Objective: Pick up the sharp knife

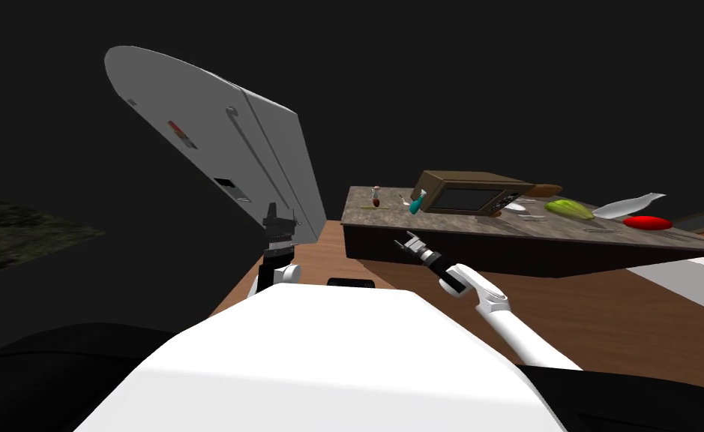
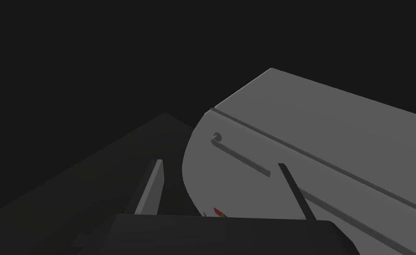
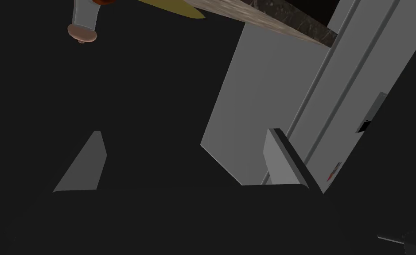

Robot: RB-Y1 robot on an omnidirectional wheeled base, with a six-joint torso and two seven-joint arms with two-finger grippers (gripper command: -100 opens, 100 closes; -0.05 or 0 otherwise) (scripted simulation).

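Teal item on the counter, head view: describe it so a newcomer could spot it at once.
Find the mottled stone-topped counter right of the grey fridge; a brown microwave sits on it. The teal item stands tilted by the microwave's fridge-side corner. It is the only teal thing there; its neighbours toward the fridge are a small pale upright shaker and a reddish-brown egg-shaped item in front of it.
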